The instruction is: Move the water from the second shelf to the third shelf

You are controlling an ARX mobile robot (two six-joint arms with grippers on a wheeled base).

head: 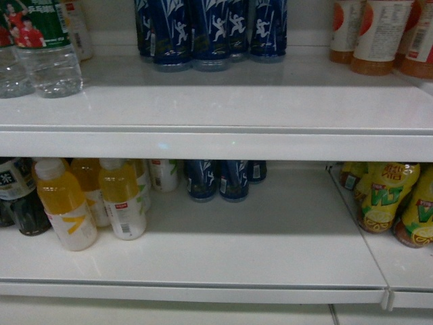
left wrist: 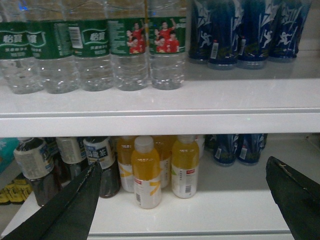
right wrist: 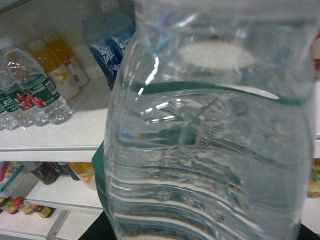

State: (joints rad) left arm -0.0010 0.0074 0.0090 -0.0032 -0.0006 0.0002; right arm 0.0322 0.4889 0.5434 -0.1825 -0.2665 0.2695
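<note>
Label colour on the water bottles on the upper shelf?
Dark green with red-shirted figures and white text on the water bottles; clearest in the left wrist view.

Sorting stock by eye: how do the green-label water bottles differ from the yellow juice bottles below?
The water bottles are clear and ribbed with dark green wrap labels; the juice bottles hold opaque yellow drink with white labels. Water stands on the upper shelf, juice on the lower, looking shorter. Both stand upright.

Clear ribbed plastic water bottle (right wrist: 210, 150); glossy, seemingly painted-metal shelf (head: 216, 108).
</note>
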